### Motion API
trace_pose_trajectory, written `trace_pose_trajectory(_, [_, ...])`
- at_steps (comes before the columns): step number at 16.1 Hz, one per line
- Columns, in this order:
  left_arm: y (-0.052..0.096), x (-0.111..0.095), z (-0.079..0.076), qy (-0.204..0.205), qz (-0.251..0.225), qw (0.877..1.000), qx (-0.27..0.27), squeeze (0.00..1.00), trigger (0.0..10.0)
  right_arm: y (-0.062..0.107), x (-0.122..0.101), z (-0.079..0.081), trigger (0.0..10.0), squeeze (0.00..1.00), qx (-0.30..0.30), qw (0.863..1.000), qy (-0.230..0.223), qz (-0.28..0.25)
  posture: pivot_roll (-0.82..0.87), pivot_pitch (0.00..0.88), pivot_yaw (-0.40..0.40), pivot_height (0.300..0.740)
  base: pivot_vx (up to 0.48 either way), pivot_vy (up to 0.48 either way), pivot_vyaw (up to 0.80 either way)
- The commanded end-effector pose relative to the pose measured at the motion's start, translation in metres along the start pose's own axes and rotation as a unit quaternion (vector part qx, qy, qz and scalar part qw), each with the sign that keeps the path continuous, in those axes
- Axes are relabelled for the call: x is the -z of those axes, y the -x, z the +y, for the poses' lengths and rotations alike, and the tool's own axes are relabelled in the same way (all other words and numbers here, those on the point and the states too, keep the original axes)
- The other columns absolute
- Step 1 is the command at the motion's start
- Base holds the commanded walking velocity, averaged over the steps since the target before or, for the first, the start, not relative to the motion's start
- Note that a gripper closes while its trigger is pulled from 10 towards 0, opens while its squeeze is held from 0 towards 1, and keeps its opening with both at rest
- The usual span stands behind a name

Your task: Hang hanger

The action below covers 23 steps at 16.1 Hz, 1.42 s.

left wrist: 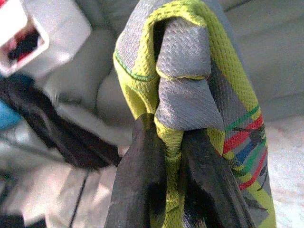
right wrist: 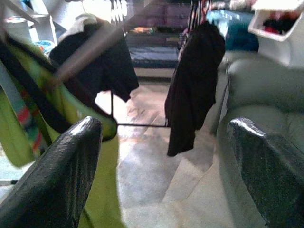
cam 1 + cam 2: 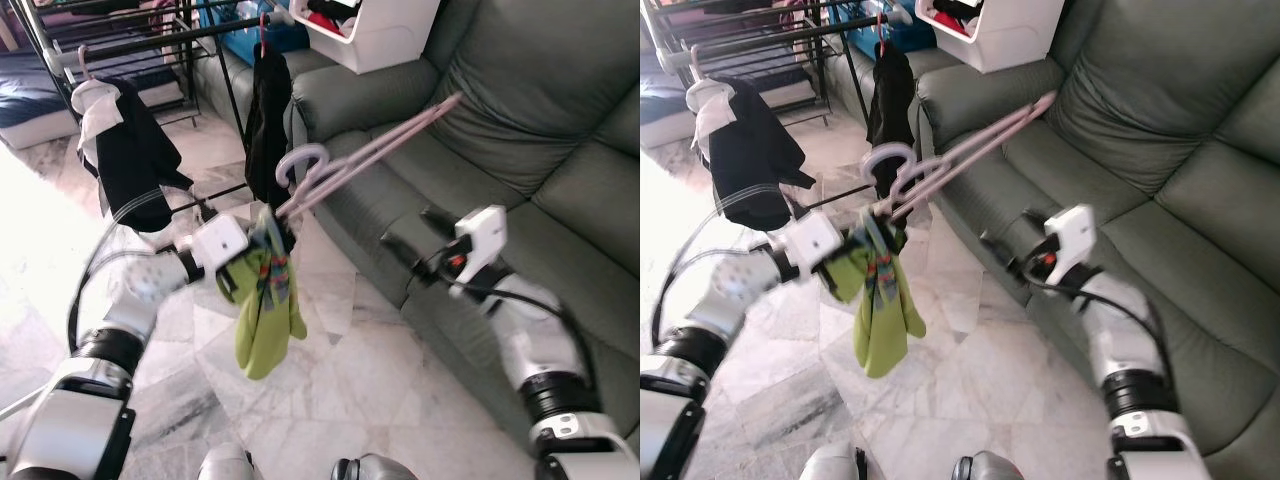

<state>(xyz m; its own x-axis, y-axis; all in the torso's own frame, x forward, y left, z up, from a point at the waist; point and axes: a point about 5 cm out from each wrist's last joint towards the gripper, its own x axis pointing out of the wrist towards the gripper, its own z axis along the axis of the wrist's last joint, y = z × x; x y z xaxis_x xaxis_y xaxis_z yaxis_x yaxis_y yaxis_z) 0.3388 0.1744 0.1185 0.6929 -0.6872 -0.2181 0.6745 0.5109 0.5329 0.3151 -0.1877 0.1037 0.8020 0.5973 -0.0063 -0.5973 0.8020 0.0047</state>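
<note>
While the left claw (image 3: 262,252) pinches a lime-green garment (image 3: 262,320) together with the pale pink hanger (image 3: 370,155), the hanger sticks up and out toward the grey sofa (image 3: 520,130), its hook (image 3: 298,160) curling near a black garment (image 3: 266,120) on the drying rack (image 3: 150,45). Off to the right, the right claw (image 3: 405,232) hovers wide and empty before the sofa. To hang it well, the hook likely needs turning toward a free stretch of rack rail, lifted over and lowered before letting go.
</note>
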Motion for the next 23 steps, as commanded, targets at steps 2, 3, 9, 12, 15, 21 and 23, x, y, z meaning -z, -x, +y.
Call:
trace_pose_trajectory(2, [-0.002,-0.031,0.013,-0.044,-0.06,0.997,0.022,0.0,0.0,-0.002,0.009,0.002,10.0,1.0,0.005,1.0,-0.018,0.026,-0.05,0.035,-0.058,0.74,0.0,0.0,0.0])
trace_pose_trajectory(3, [-0.002,-0.036,0.014,-0.051,-0.068,0.996,0.033,0.0,0.0,-0.003,0.011,0.003,10.0,1.0,0.009,0.999,-0.021,0.03,-0.05,0.035,-0.058,0.74,0.0,0.0,0.0])
trace_pose_trajectory(9, [-0.008,-0.069,0.006,-0.063,-0.129,0.987,0.073,0.0,0.0,-0.006,0.017,0.003,10.0,0.58,0.013,0.998,-0.045,0.043,-0.03,0.042,-0.052,0.74,0.0,0.0,0.0])
trace_pose_trajectory(12, [-0.015,-0.082,-0.002,-0.067,-0.147,0.983,0.093,0.0,0.0,-0.01,0.016,0.009,10.0,0.0,-0.017,0.997,-0.064,0.04,-0.03,0.042,-0.054,0.74,0.0,0.0,0.0])
trace_pose_trajectory(15, [-0.021,-0.096,-0.008,-0.069,-0.167,0.978,0.101,0.0,0.0,-0.02,0.019,0.021,10.0,0.0,-0.057,0.994,-0.072,0.057,-0.04,0.041,-0.054,0.74,0.0,0.0,0.0])
trace_pose_trajectory(21, [-0.021,-0.129,-0.014,-0.062,-0.219,0.968,0.11,0.0,0.0,-0.033,0.03,0.017,10.0,0.0,0.004,0.993,-0.063,0.1,-0.02,0.046,-0.063,0.74,0.0,0.0,0.0])
trace_pose_trajectory(23, [-0.018,-0.137,-0.016,-0.061,-0.232,0.964,0.112,0.0,0.0,-0.033,0.031,0.009,0.0,0.0,0.042,0.99,-0.065,0.118,-0.02,0.049,-0.066,0.74,0.0,0.0,0.0])
